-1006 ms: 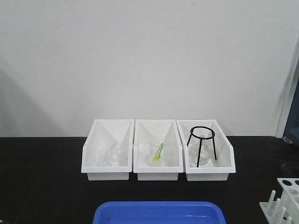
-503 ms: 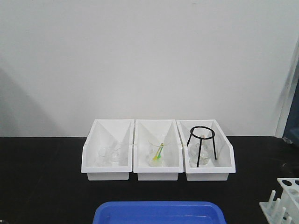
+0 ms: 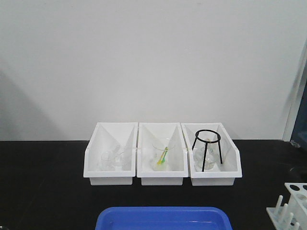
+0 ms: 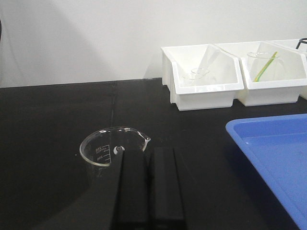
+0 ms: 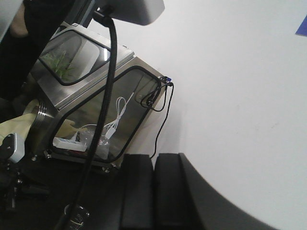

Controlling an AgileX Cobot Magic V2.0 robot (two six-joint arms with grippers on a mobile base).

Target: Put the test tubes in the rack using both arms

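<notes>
The white rack (image 3: pixel 290 205) with holes and upright pegs stands at the front right corner, partly cut off. Clear glass lies in the left white bin (image 3: pixel 110 178). A slim leaning piece with a round rim there looks like a test tube (image 4: pixel 200 71); I cannot tell for sure. Neither arm shows in the front view. My left gripper (image 4: pixel 148 151) is shut and empty, low over the black table beside a beaker. My right gripper (image 5: pixel 153 155) is shut and empty, pointing at a white wall.
A clear beaker (image 4: pixel 106 152) stands just left of the left gripper. The middle bin (image 3: pixel 162 178) holds a beaker with a green-yellow stick, the right bin (image 3: pixel 216 179) a black tripod. A blue tray (image 3: pixel 163 218) lies in front. A glovebox (image 5: pixel 91 115) stands beside the right arm.
</notes>
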